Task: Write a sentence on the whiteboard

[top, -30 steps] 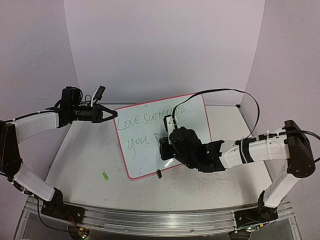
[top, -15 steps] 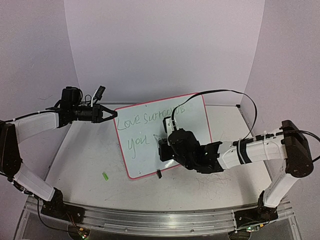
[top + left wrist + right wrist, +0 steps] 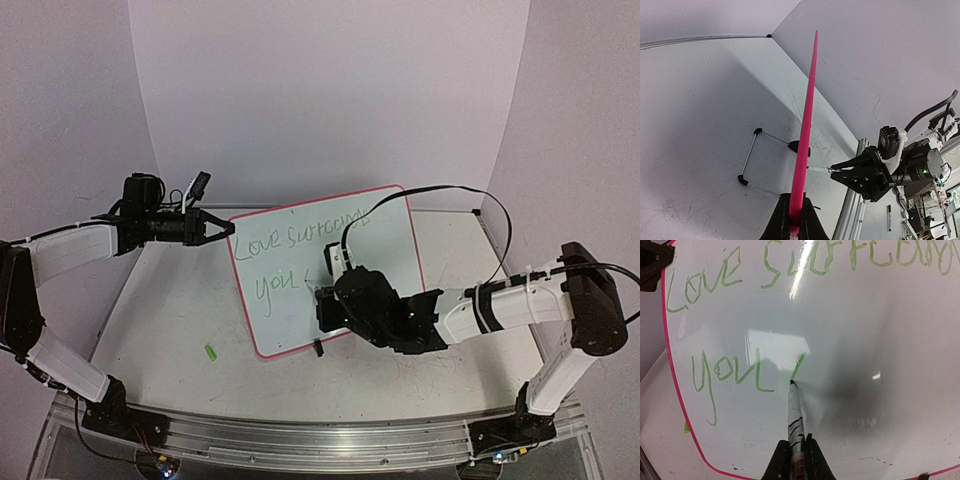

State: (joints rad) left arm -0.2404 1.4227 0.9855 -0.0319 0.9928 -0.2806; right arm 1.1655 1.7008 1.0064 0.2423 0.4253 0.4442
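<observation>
Where the left arm reaches in from the left side, its hand (image 3: pixel 221 229) is closed tight on the upper left edge of the whiteboard (image 3: pixel 385 235), with the thin pink-red rim pinched between both fingers. Below that hand, a small green piece (image 3: pixel 211 353) lies on the pale worktop (image 3: pixel 165 300), apart from the board. The whiteboard stands propped on its lower edge near the middle of the worktop, leaning back, with a small black clip foot (image 3: pixel 317 348) under its bottom rim. The sentence (image 3: pixel 298 241) runs across the board in thin green handwriting. The top line starts with "Love", followed by a longer word I cannot fully read, and "you" sits below on the left. Just right of "you" is a short slanted green stroke. The tip of a marker (image 3: pixel 794 415) touches the board at the foot of that stroke. The right hand (image 3: pixel 795 455) is closed around the marker's barrel, both fingers pressed against it. Its white and black arm stretches in low from the right side.
</observation>
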